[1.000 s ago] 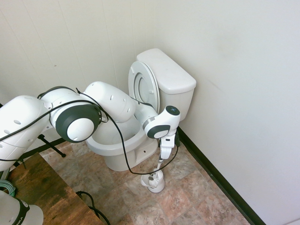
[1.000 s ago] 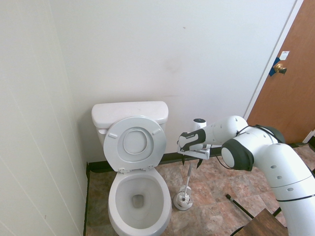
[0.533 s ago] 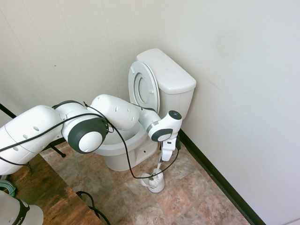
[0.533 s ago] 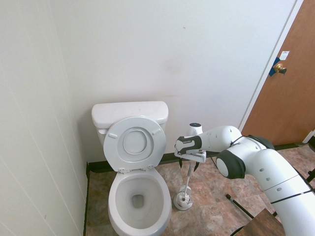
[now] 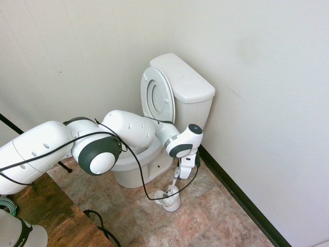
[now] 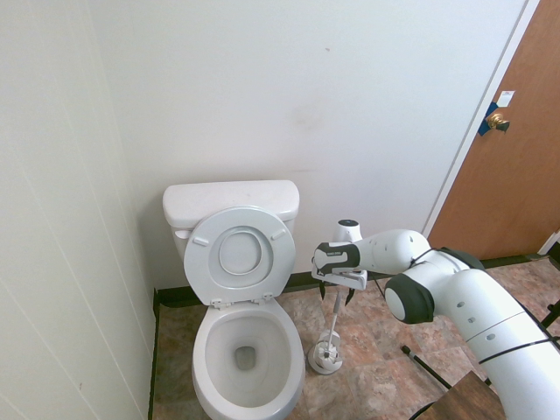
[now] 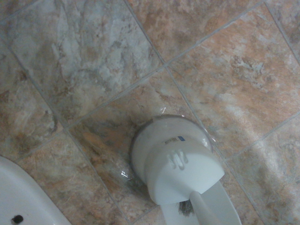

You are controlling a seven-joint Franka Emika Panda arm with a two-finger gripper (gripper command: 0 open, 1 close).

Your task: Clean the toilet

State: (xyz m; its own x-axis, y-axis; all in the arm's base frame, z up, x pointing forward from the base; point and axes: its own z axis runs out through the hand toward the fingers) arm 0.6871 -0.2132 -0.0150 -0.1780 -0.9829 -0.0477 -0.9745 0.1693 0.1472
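Sunk lower since a second ago, onto upright toilet brush handle (image 6: 336, 308); gripper (image 6: 340, 290) pointing straight down, fingers at widest, handle top between them, grip not discernible; brush holder (image 5: 169, 198) on tiled floor (image 7: 84, 61), just beside toilet (image 6: 243, 297), seat and lid raised

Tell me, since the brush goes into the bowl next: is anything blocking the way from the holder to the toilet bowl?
Nothing visible does. The toilet has lid and seat up, so the bowl is uncovered, and bare floor lies between it and the holder. The gripper, open, is at the top of the brush handle.
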